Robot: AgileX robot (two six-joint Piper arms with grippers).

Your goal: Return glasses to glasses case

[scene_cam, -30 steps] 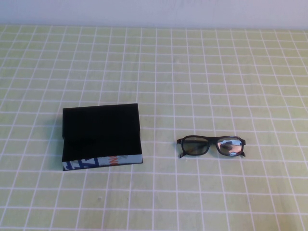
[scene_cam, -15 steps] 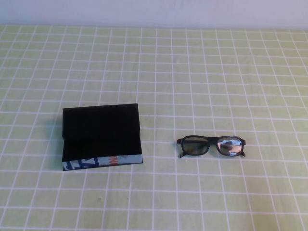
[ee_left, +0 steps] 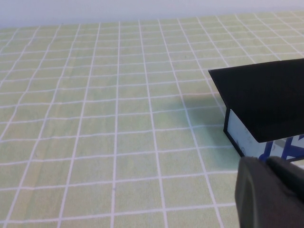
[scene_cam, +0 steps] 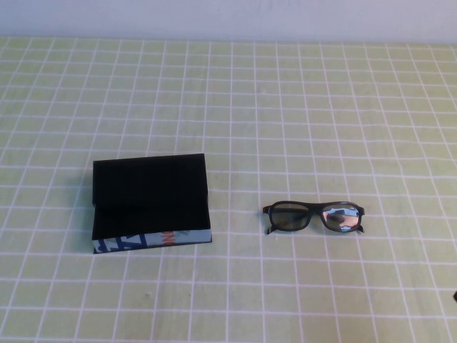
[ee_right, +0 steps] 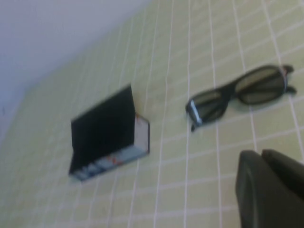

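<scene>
The black glasses (scene_cam: 313, 216) with reflective lenses lie on the green checked cloth at the right, lenses facing the near edge. They also show in the right wrist view (ee_right: 240, 93). The glasses case (scene_cam: 150, 204), a black box with blue, white and orange print on its front, sits at the left with its flap lid raised. It also shows in the left wrist view (ee_left: 266, 102) and the right wrist view (ee_right: 108, 135). My left gripper (ee_left: 266, 161) is shut and empty, well short of the case. My right gripper (ee_right: 261, 153) is shut and empty, short of the glasses.
The green cloth with white grid lines (scene_cam: 285, 107) covers the whole table up to a pale wall at the back. A dark sliver of my right arm (scene_cam: 455, 295) shows at the high view's right edge.
A dark sliver of my right arm has appeared at the lower right edge of the high view. The glasses and the case have not moved.
</scene>
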